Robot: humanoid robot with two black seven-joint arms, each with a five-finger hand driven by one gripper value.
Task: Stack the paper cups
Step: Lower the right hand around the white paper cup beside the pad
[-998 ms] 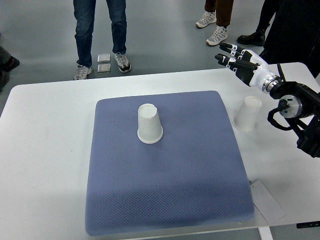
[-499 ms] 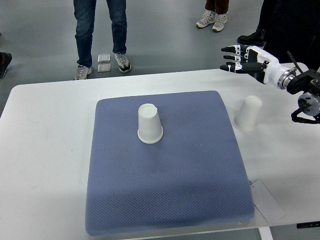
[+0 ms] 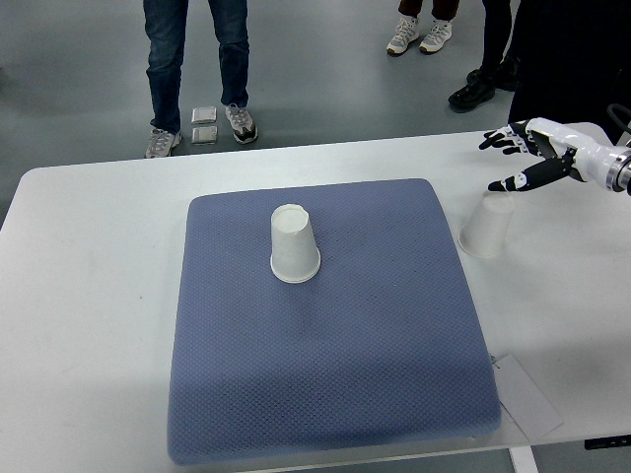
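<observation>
Two white paper cups (image 3: 295,244) upside down, one on blue mat (image 3: 325,394), right hand (image 3: 537,158) spread, empty

One camera looks steeply down from the robot's side, fairly close, across the white tabletop (image 3: 89,296) to the grey floor (image 3: 325,69) beyond its far edge.

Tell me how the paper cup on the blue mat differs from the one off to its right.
The cup on the mat stands on the blue mat; the cup beside the mat stands on the bare white table. The first stands with nothing near it; the second has the right hand open close above it, not gripping. Both are white paper cups, upside down, about the same size.
</observation>
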